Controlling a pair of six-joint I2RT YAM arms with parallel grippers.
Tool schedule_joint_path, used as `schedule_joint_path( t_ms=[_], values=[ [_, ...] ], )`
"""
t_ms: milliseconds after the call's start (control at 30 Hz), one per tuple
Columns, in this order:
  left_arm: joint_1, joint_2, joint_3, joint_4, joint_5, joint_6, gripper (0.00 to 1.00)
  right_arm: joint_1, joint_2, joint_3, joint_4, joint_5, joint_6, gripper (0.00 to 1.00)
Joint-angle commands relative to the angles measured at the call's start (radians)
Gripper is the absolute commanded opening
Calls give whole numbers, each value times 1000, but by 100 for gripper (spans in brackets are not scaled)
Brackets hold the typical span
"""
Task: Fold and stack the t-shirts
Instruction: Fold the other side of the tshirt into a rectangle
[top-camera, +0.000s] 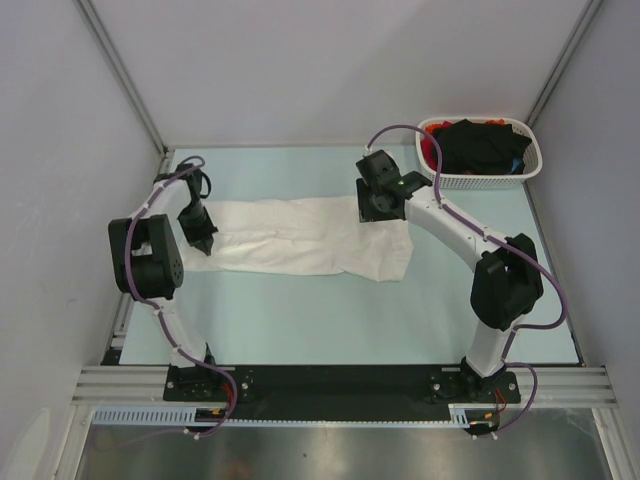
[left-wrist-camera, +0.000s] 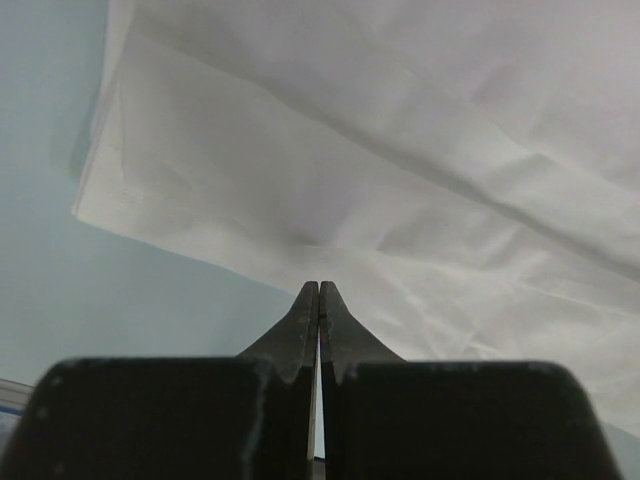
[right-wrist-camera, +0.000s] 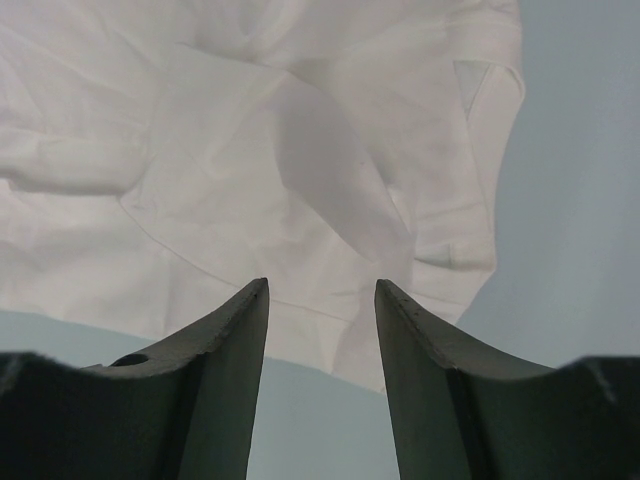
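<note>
A white t-shirt (top-camera: 305, 238) lies folded lengthwise into a long strip across the middle of the table, plain side up, with no prints showing. My left gripper (top-camera: 201, 245) is at its left end. In the left wrist view the jaws (left-wrist-camera: 319, 287) are shut with no cloth between them, just above the shirt's (left-wrist-camera: 400, 180) near edge. My right gripper (top-camera: 374, 206) hovers over the shirt's far right part. In the right wrist view it (right-wrist-camera: 321, 288) is open and empty above the wrinkled cloth (right-wrist-camera: 250, 170). A black shirt (top-camera: 482, 143) and a red one (top-camera: 430, 152) lie in the basket.
The white perforated basket (top-camera: 487, 179) stands at the back right corner. The pale blue table top (top-camera: 330, 320) is bounded by white walls at the left, right and back. The arm bases sit on the black rail (top-camera: 330, 382) at the near edge.
</note>
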Motion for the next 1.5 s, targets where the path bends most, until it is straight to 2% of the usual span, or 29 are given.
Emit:
schedule_joint_path(
  t_ms=[0, 233, 667, 867, 933, 967, 1000, 1033, 1067, 1133, 1167, 1200, 1300, 1333, 1400, 1467],
  values=[
    [-3, -14, -30, 14, -32, 6, 0, -7, -19, 7, 21, 0, -6, 52],
    [-2, 61, 40, 28, -49, -27, 0, -13, -22, 10, 15, -10, -6, 52],
    [9, 250, 427, -47, -155, -63, 0, -13, -40, 10, 3, 10, -2, 52],
    [7, 142, 473, -13, -89, -43, 0, -13, -46, 9, -5, 9, 4, 52],
    [7, 106, 456, -7, -7, -17, 0, -14, -45, 10, -22, -20, 7, 53],
    [6, 74, 446, -1, 27, -5, 3, -16, -46, 7, -30, -61, 13, 53],
    [3, 57, 432, 5, 61, 15, 13, -17, -43, 3, -43, -98, 13, 54],
    [-2, 40, 394, 19, 136, 28, 31, -22, -37, 1, -56, -133, 24, 55],
    [-16, 1, 372, 49, 164, 34, 59, -39, -33, -3, -68, -201, 47, 56],
    [-32, -37, 299, 111, 216, 49, 83, -68, -36, -48, -88, -281, 81, 62],
    [-45, -69, 275, 129, 239, 48, 99, -114, -57, -75, -83, -349, 96, 64],
    [-51, -81, 252, 149, 247, 42, 100, -143, -72, -115, -59, -377, 143, 71],
    [-53, -84, 209, 180, 246, 22, 100, -298, -173, -287, 8, -483, 248, 77],
    [-53, -74, 208, 176, 238, 22, 100, -345, -198, -378, 27, -515, 271, 78],
    [-54, -43, 211, 174, 230, 29, 100, -440, -256, -440, 52, -576, 291, 78],
    [-54, -11, 226, 166, 227, 43, 100, -465, -276, -488, 30, -580, 284, 79]
  ],
)
